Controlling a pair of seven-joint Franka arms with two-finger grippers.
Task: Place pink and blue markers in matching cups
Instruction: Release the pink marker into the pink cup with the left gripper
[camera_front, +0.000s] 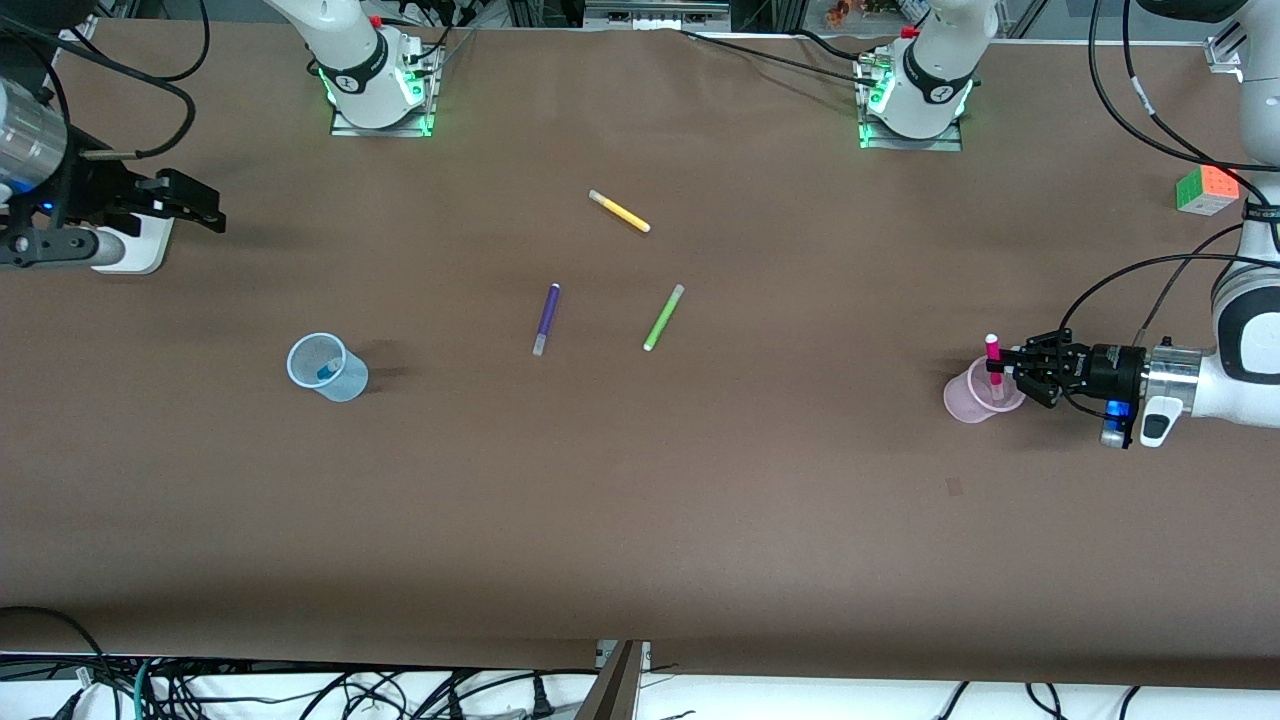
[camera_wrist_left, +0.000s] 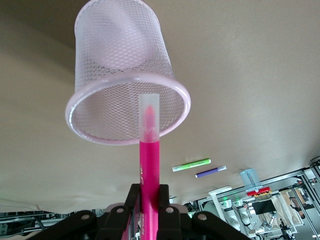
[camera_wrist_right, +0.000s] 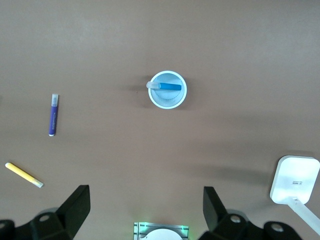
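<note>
The pink cup (camera_front: 972, 400) lies nearest the front camera, at about four o'clock from the table's middle, toward the left arm's end. The left gripper (camera_front: 1003, 372) is at its rim, jaws clenched on the pink marker (camera_front: 993, 362), which stands upright over the cup's mouth; in the left wrist view the marker's (camera_wrist_left: 148, 165) pale clear cap points into the mesh-patterned cup (camera_wrist_left: 125, 80). The blue cup (camera_front: 326, 367) sits at about eight o'clock from the middle, toward the right arm's end, with the blue marker (camera_front: 326, 372) already inside it; from the right wrist view the marker (camera_wrist_right: 165, 86) leans across the cup (camera_wrist_right: 167, 90), its greyish cap against the rim. The right gripper (camera_front: 185, 205) hangs up in the air over the right arm's end of the table, at ten o'clock, fingers (camera_wrist_right: 75, 206) spread wide and holding nothing. Around the middle lie a purple marker (camera_front: 546, 318), a green marker (camera_front: 663, 317) beside it, and a yellow marker (camera_front: 619, 211) at twelve o'clock from them. A colour cube (camera_front: 1207, 190) rests at two o'clock.
</note>
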